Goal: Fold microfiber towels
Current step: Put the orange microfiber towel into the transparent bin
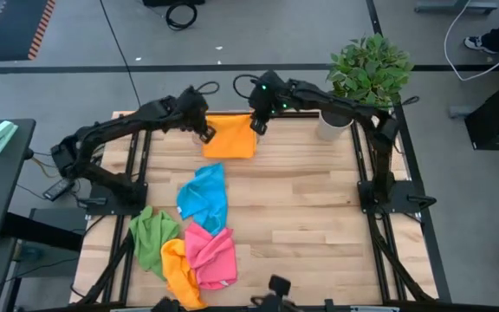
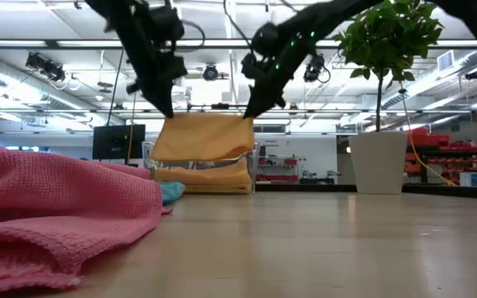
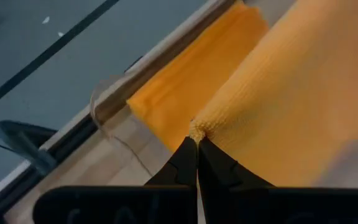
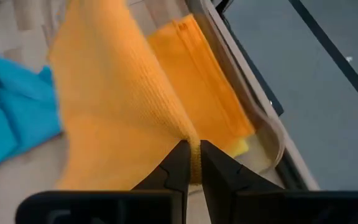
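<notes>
Now we've both tools, left tool (image 1: 204,132) and right tool (image 1: 256,126), clamped on the orange towel (image 1: 230,139), raised at twelve o'clock.

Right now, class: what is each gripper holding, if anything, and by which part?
Both hold one orange towel, lifted over the clear tray. The left gripper pinches one top corner, the right gripper the other.

No readable text, labels, brands or numbers anywhere in views.
</notes>
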`<state>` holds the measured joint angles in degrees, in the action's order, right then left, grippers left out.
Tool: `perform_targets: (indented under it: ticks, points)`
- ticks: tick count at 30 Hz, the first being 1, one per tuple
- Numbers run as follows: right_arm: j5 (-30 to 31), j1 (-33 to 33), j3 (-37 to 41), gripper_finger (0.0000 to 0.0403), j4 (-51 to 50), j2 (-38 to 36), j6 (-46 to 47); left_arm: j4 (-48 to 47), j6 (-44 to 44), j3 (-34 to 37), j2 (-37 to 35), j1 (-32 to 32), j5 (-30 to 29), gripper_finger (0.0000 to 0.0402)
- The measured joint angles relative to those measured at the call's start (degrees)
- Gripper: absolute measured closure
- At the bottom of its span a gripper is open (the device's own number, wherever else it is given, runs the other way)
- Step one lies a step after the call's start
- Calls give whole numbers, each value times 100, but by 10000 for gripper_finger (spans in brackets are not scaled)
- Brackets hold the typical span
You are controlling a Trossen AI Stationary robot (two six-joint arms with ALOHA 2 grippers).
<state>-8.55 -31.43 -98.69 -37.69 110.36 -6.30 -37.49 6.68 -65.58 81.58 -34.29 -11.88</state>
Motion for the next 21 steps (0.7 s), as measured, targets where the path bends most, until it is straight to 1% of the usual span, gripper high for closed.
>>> perform_targets:
  ticks: [4, 7, 14, 21]
  points:
    - [-223, -226, -247, 360, 25, 468, -268, 386, -277, 34, 483, -426, 304, 395]
    - [-243, -313, -318, 360, 33, 705, -272, 504, -506, 26, 796, -626, 341, 395]
    - [138, -305, -319, 360, 478, 816, -310, 672, -1172, 21, 1180, -954, 352, 395]
    - [257, -331, -319, 360, 599, 955, -285, 813, -1530, 19, 1377, -1178, 362, 395]
